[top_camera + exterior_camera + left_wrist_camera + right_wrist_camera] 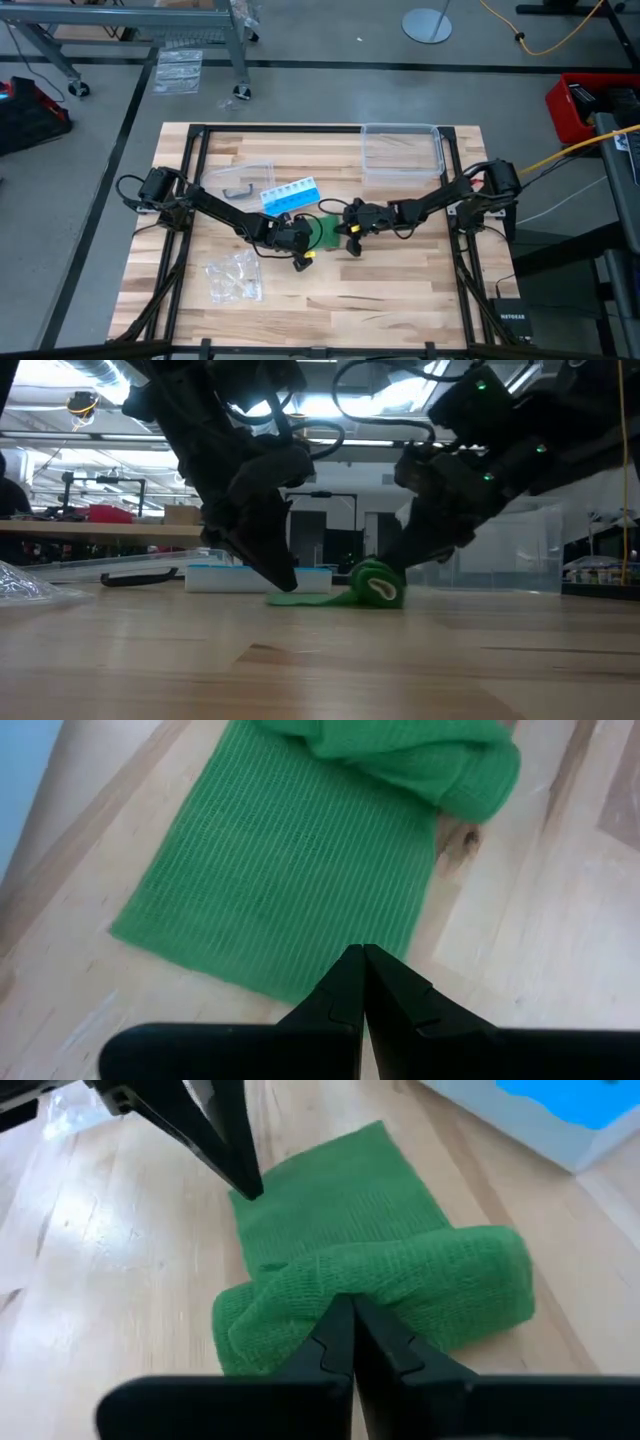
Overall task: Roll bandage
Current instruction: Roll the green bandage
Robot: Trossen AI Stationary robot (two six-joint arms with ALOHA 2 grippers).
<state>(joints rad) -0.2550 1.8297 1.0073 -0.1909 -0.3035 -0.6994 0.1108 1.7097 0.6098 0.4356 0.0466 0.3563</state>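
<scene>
Two dark arms meet near the middle of the desk (400,300), one coming from each side edge. Near the left part of the front edge lies a clear bag (234,277). Closer to the back edge, left of the middle, there is a clear tray (240,178) with a small dark thing in it, and just right of it a blue and white organizer (290,195) lies at an angle.

The left hand (301,252) has its fingers pressed together, with nothing between them. In the left wrist view the shut tip (362,960) stands at the free end of the bandage (290,880), and in the low view the tip comes down to the flat green strip on the wood.

The bandage (328,231) lies at the middle of the desk, between the two hands. It is partly rolled: the left part is flat on the desk, and the right part is a loose roll (377,583).

The right hand (354,240) is also shut and grips nothing; its tip (352,1315) rests against the roll.

A clear box (402,152) stands at the back edge, right of the middle.
</scene>
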